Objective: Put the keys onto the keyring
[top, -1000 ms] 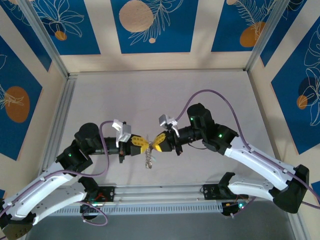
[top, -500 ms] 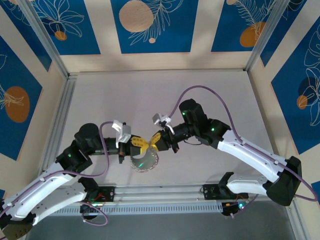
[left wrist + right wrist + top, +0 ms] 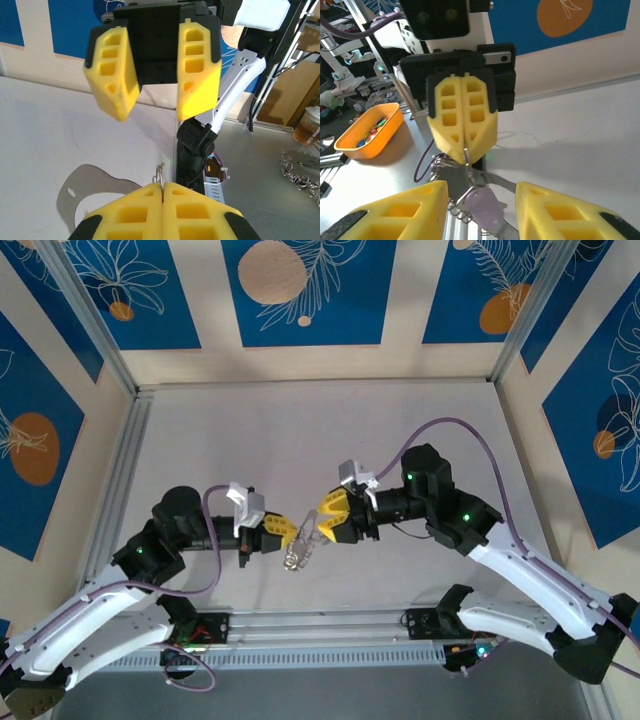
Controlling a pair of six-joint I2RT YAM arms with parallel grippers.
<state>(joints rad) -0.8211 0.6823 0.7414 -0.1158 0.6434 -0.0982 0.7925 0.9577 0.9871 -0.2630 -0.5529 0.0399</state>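
While pinched at its top edge by the left gripper (image 3: 283, 531), fingers (image 3: 190, 205) pressed together on the wire, hangs clear of the tabletop (image 3: 300, 430) between the two arms: keyring (image 3: 160, 172). Keys (image 3: 481, 206) bunched at its low side, one lilac, dangling just under the grip. Right gripper (image 3: 325, 519) facing it at close range, fingers apart, holding nothing.

Likely light, hard, stiff wire. Slick metal, so prone to twist or swing in a narrow pinch. Keys loose on the loop, probably free to slide and rattle round. Best taken on bare wire away from the keys, square across the loop, not on the bunch.

Pale matt tabletop, flat. Aluminium rails (image 3: 115, 490) along the edges, blue-and-cream leaf-print walls (image 3: 300, 280) behind. Orange tray (image 3: 370, 127) of small bits off past the rail.
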